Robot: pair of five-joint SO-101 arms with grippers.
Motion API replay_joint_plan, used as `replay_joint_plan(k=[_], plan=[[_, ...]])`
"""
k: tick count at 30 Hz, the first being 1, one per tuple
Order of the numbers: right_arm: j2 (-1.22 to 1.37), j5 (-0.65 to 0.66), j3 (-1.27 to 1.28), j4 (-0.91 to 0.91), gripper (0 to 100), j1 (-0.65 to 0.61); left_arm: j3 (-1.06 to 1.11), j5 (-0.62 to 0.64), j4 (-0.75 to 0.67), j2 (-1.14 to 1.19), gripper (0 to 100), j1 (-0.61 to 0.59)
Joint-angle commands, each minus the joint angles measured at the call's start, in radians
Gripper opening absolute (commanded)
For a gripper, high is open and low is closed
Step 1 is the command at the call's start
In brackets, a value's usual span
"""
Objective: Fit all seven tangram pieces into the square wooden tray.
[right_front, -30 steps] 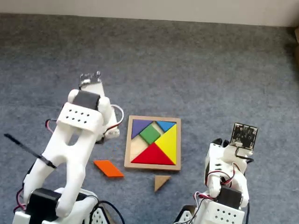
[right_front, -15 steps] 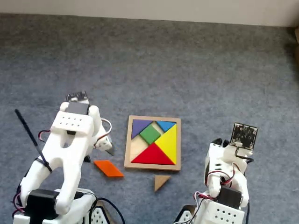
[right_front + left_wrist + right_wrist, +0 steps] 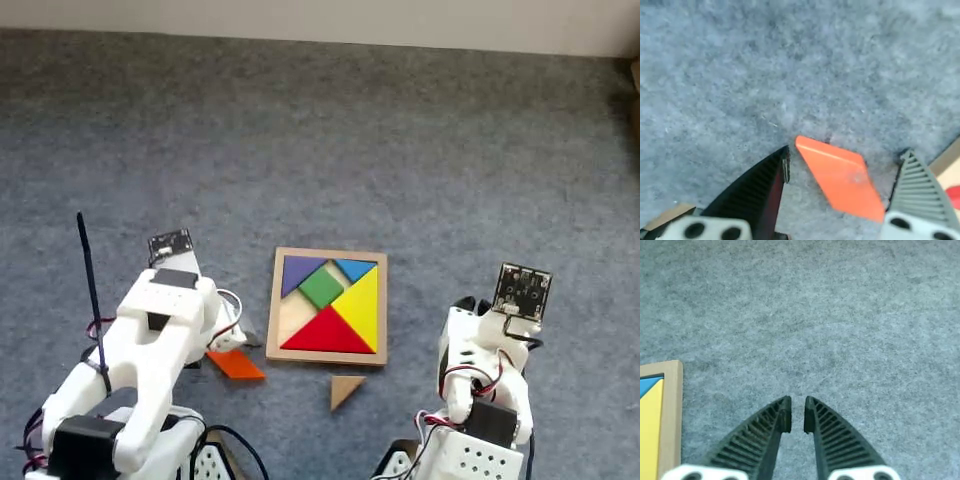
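The carpeted table (image 3: 420, 150) carries the wooden tray (image 3: 273, 300), five pieces already seated. The left gripper (image 3: 846, 152) spreads its fingers wide, straddling the orange parallelogram (image 3: 840, 177) just beside the tray. It looks thin, light and stiff, and is probably best pinched across its long edges. The right gripper (image 3: 797, 412) is barely parted and empty. The tan triangle (image 3: 346, 389) lies nearby.
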Motion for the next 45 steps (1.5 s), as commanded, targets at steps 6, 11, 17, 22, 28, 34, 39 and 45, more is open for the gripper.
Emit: replay_joint_plan(k=[6, 11, 17, 22, 28, 34, 39, 45], plan=[[-0.005, -0.005, 0.104, -0.004, 5.4, -0.016, 0.007, 0.043, -0.086, -0.012, 12, 0.093], [-0.005, -0.005, 0.104, -0.004, 5.4, -0.015, 0.007, 0.043, -0.149, -0.012, 1, 0.099], [-0.005, -0.005, 0.104, -0.004, 5.4, -0.015, -0.051, 0.041, -0.141, -0.019, 0, 0.099], [-0.005, -0.005, 0.104, -0.004, 5.4, -0.015, -0.151, 0.038, -0.094, -0.019, 0, 0.099], [-0.005, -0.005, 0.104, -0.004, 5.4, -0.015, -0.326, 0.034, 0.08, -0.019, 1, 0.09], [-0.005, -0.005, 0.104, -0.004, 5.4, -0.015, -0.516, -0.064, 0.273, -0.021, 1, 0.085], [-0.005, -0.005, 0.104, -0.004, 5.4, -0.015, -0.607, -0.229, 0.336, -0.021, 1, -0.024], [-0.005, -0.005, 0.104, -0.004, 5.4, -0.015, -0.608, -0.549, 0.338, -0.021, 1, -0.188]])
